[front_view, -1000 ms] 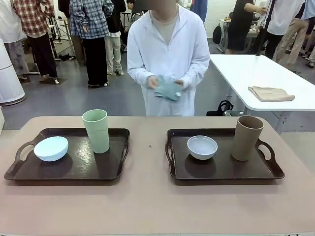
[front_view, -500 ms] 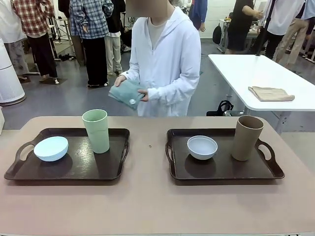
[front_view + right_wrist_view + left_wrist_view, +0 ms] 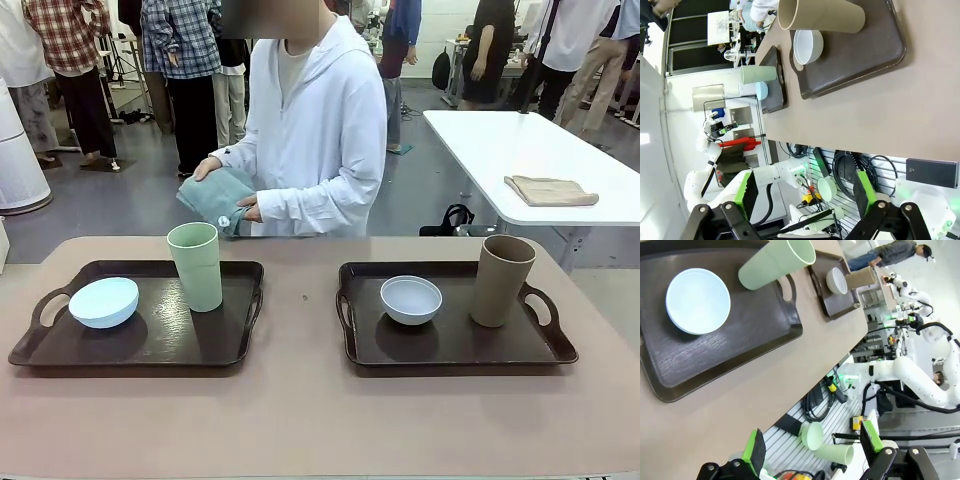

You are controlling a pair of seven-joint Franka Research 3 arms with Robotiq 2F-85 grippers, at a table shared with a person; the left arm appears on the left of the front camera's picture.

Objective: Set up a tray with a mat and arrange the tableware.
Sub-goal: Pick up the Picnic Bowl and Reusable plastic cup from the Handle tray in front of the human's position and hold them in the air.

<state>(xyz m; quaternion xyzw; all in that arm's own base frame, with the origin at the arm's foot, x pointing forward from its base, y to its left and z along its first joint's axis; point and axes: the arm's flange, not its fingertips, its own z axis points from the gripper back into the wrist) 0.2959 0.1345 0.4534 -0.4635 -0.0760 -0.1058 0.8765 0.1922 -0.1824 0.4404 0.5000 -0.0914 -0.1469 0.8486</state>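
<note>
Tableware is split between two trays on the counter: blue bowl [image 3: 104, 302] and green tumbler [image 3: 196, 266] on the left tray [image 3: 30, 345], white bowl [image 3: 411, 299] and brown tumbler [image 3: 503, 280] on the right tray [image 3: 558, 352], all upright and resting on bare tray floor. A person at the far side holds a folded teal mat [image 3: 215, 200] in both hands, above the far edge of the counter behind the green tumbler. I judge this to be the mat-laying step, hardly begun, since neither tray has a mat under its pieces. My left fingers [image 3: 755, 447] and right fingers [image 3: 746, 190] are spread wide and hold nothing, hanging off the near edge of the counter, well apart from the trays. Next, I think, the left tray must be cleared, so my left arm would reach in, close on the green tumbler around its wall without tipping it, and set it aside, then the blue bowl, leaving room for the mat.
</note>
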